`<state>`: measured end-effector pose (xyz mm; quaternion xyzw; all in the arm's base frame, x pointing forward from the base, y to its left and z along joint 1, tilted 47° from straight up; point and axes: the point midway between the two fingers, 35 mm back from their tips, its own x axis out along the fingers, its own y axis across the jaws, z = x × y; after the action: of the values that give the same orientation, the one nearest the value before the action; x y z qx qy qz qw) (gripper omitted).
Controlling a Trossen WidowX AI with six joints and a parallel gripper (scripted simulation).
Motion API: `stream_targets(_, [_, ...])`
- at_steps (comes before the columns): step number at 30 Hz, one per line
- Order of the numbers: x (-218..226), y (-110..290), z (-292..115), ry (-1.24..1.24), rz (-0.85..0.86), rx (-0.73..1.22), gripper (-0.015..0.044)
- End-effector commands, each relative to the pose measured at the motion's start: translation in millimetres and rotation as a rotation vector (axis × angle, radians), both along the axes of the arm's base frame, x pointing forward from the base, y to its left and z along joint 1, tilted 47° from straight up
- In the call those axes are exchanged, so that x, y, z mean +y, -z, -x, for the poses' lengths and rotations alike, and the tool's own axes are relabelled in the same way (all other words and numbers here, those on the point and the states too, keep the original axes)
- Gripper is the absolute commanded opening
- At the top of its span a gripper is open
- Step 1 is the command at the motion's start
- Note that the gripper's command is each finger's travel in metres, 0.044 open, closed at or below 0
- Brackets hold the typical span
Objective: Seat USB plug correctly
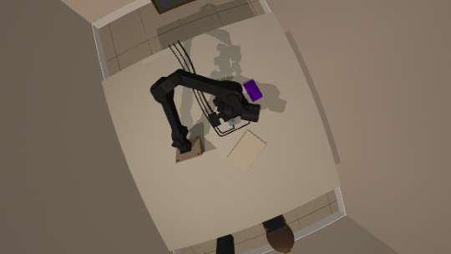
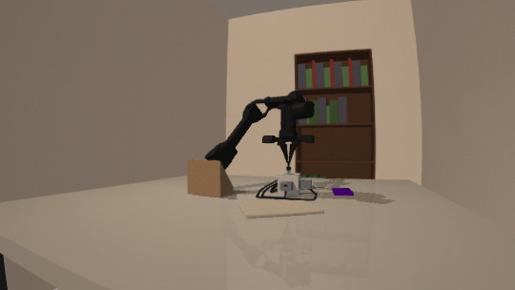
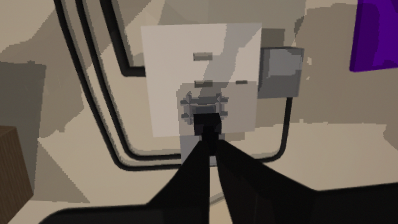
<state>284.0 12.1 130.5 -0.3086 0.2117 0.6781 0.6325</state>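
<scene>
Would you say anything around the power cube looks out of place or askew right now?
Only the USB plug: it stands proud of the socket on top of the power cube, gripped in the gripper's jaws. Nothing else looks tipped or damaged.

Arm arched over the power cube (image 2: 289,182), wrist vertical; gripper (image 3: 210,131) pointing straight down, fingers clamped on the USB plug (image 3: 206,121)

Dim, soft shadows (top view warped)
</scene>
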Motion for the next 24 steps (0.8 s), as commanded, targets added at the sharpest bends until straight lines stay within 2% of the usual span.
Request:
stream_targets(1, [-3, -2, -1, -0.004, 0.005, -0.002, 0.0])
stream_targets(24, [-14, -12, -1, -0.004, 0.005, -0.002, 0.0])
